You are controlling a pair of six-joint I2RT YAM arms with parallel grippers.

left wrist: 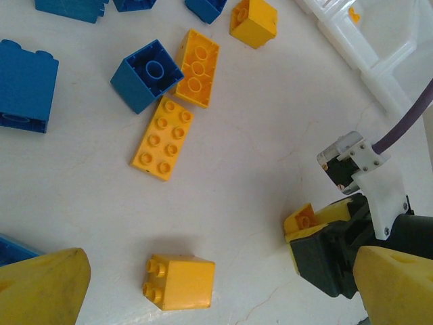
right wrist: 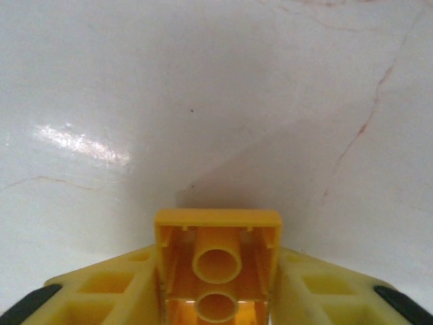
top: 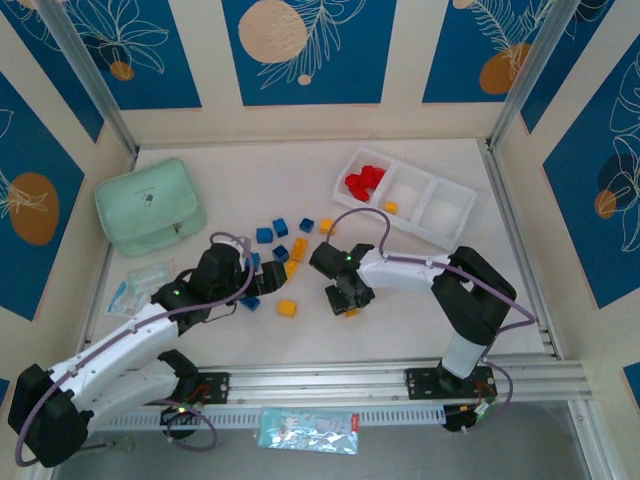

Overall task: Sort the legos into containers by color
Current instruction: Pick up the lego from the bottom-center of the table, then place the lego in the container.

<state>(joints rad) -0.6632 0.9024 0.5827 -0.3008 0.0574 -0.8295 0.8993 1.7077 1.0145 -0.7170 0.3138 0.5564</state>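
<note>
The left gripper (top: 255, 283) is apart, empty. The right gripper (top: 350, 298) is clamped on a yellow brick (right wrist: 218, 252) by the bench (top: 400, 325). The white tray (top: 415, 172) lies farther back, to its right, nearest this arm.

White table (top: 300, 170) bears scattered legos (top: 287, 308), tray (top: 445, 215), mint case (top: 150, 205).

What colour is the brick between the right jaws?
Yellow-orange. The brick shows best in the right wrist view, hollow underside facing the camera.
</note>
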